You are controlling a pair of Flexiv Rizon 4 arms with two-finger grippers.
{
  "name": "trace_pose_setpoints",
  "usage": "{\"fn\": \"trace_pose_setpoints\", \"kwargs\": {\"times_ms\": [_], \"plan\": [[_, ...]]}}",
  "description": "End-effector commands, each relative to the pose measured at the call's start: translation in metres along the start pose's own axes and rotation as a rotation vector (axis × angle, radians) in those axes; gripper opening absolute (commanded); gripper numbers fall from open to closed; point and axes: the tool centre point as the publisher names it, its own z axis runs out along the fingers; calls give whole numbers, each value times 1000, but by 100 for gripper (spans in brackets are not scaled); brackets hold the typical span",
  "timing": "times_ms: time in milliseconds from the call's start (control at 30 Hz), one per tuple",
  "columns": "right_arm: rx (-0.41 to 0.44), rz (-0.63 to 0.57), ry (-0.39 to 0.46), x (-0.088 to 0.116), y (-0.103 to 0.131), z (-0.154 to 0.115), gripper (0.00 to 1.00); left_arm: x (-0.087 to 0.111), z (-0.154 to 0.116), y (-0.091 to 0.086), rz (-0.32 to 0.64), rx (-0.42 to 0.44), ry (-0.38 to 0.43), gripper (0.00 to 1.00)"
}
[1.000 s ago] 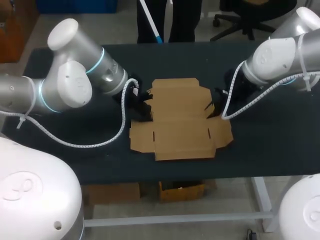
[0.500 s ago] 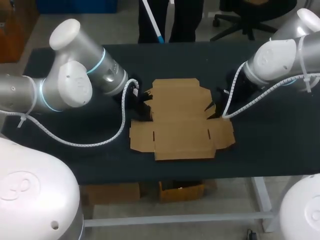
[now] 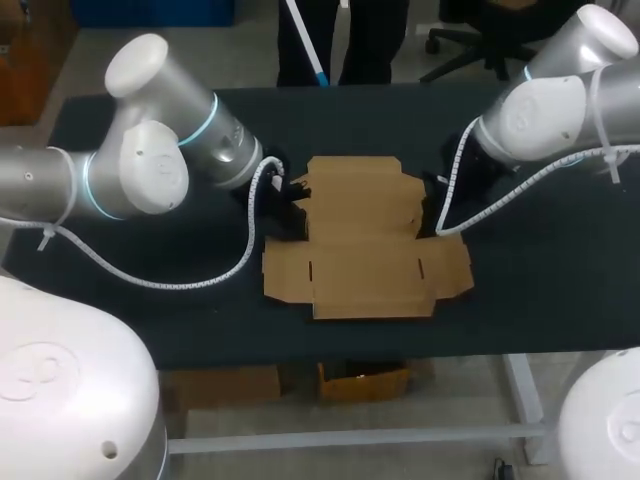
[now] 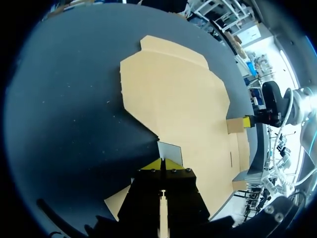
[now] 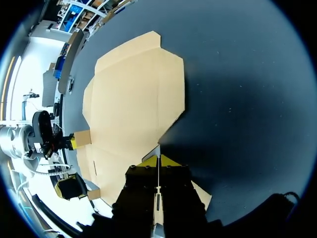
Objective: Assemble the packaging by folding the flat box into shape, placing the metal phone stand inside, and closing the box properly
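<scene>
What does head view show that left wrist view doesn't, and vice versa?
Head only: the full outline of the flat box and the left arm and right arm coming in from the sides. Left wrist only: yellow tips of the left gripper shut against a side flap, the right gripper at the opposite flap. Both: box lying flat on the dark table, a gripper at each side.

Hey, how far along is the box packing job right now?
Barely started. Done: nothing yet; the box lies almost flat on the table. In hand: the left hand and right hand each push against a small side flap on opposite edges, tipping it up. Left: folding up the walls, putting the phone stand in and closing the lid. No phone stand shows in any view.
</scene>
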Motion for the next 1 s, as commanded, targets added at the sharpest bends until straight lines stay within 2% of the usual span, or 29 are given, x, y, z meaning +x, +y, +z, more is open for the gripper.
{"fn": "trace_pose_setpoints", "kwargs": {"times_ms": [33,300,1000], "plan": [[-6,1,-7,2,-3,-1,0,5,-5,2,-4,7,-37,0],[-2,2,-6,2,-4,1,0,-1,-6,0,-23,12,-48,0],[-6,10,-38,10,-4,7,0,17,2,-5,33,5,-30,0]]}}
